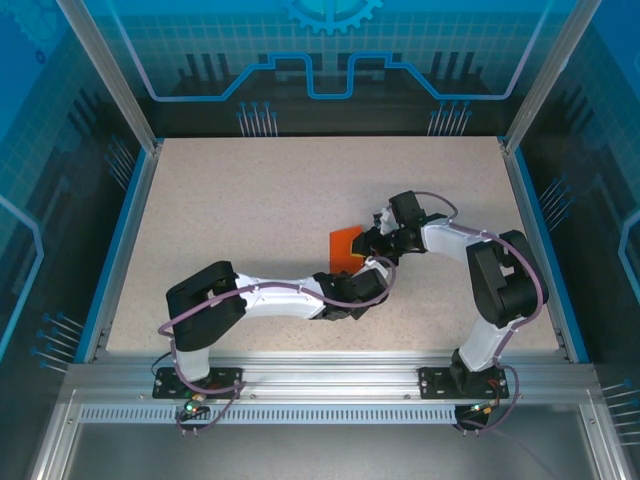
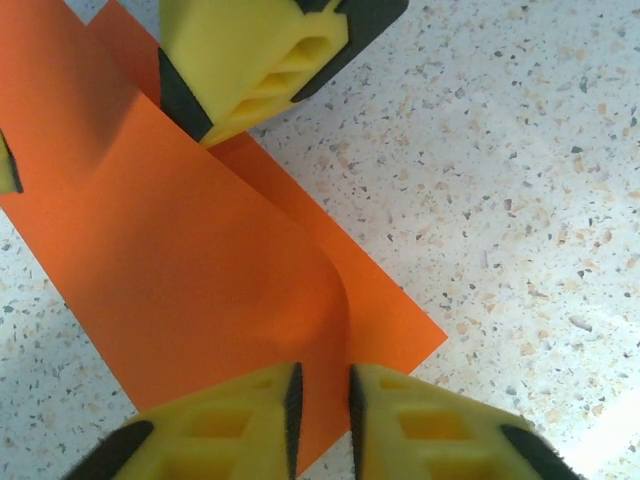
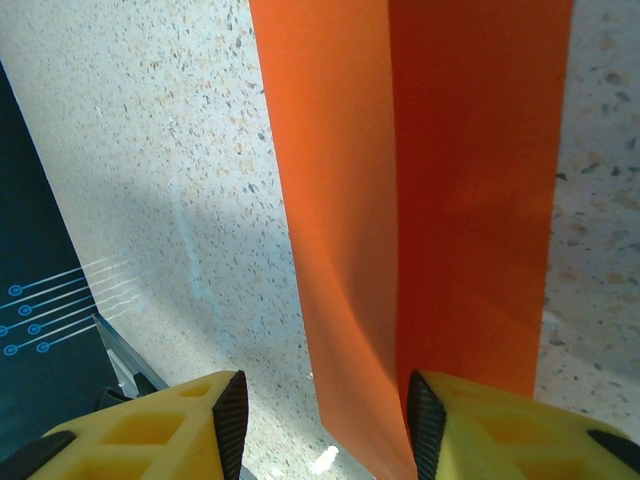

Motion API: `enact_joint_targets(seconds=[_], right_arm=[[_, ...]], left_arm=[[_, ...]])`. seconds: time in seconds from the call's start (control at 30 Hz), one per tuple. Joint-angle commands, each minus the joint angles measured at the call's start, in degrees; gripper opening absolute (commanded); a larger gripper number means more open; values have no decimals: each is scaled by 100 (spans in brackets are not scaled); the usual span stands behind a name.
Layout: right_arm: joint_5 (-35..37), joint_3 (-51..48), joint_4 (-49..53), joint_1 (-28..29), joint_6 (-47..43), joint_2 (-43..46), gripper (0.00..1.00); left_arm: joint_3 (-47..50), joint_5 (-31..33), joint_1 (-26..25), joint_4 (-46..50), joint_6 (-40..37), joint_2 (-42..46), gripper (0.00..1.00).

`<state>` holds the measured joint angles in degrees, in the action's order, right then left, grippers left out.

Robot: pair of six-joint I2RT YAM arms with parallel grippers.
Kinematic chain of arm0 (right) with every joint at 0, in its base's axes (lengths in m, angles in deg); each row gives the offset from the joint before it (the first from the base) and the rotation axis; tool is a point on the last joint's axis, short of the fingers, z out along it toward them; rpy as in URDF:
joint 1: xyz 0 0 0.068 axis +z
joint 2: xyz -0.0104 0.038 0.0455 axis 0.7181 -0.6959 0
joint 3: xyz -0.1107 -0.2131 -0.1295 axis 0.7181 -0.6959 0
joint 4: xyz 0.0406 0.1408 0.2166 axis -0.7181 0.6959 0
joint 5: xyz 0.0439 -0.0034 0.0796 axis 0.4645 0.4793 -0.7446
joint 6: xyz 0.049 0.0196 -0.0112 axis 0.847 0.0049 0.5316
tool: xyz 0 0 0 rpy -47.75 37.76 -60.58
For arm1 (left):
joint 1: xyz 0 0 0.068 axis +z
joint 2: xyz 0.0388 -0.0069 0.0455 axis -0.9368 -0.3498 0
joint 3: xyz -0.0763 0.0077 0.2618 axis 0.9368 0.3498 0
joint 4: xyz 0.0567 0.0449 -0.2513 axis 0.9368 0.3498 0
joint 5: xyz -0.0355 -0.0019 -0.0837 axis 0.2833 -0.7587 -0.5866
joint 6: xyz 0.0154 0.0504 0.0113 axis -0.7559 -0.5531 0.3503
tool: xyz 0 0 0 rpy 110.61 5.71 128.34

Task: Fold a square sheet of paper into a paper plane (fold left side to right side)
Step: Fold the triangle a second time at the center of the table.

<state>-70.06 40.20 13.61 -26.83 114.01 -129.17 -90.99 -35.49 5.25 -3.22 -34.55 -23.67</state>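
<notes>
The square sheet of paper (image 1: 345, 244) is bright orange and lies mid-table, partly doubled over on itself. In the left wrist view the paper (image 2: 180, 250) has an upper flap that curls up over the lower layer. My left gripper (image 2: 320, 400) has its jaws nearly together on that curled edge. It meets the paper from the near side (image 1: 374, 264). My right gripper (image 3: 325, 420) stands open over the paper (image 3: 420, 180), its right finger at the flap's edge. One of the right gripper's fingers (image 2: 250, 70) rests on the sheet's far part. The right gripper (image 1: 373, 240) comes in from the right.
The speckled beige tabletop (image 1: 250, 200) spreads all round the paper. Blue rails (image 1: 120, 240) and transparent walls bound it on the left, right and back. Both arms crowd together just right of the centre.
</notes>
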Motion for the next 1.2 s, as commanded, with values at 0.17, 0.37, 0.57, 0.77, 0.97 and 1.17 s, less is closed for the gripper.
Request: enact_joint_targets(seconds=[0.17,0.37,0.57,0.77,0.97,1.17], right_arm=[[135,272,280,0,-220,-45,49],[213,356,51,-94,-213,261,51],[593,168,21,-329,-255,917,53],[962,-513,120,-477,-426,1685,50],[994,-1555,-181,-195,-302,2254,26],[1335,-2284,-825,498,181,2374,4]], left_arm=[[292,-496,276,-141,240,511,2],[658,-1535,582,-561,456,840,0],[974,-2541,964,-1032,770,1052,0],[1289,-3188,1355,-1408,1173,1227,0],[1485,-3582,1625,-1668,1449,1309,0],[1608,-3600,1850,-1616,1507,1477,0]])
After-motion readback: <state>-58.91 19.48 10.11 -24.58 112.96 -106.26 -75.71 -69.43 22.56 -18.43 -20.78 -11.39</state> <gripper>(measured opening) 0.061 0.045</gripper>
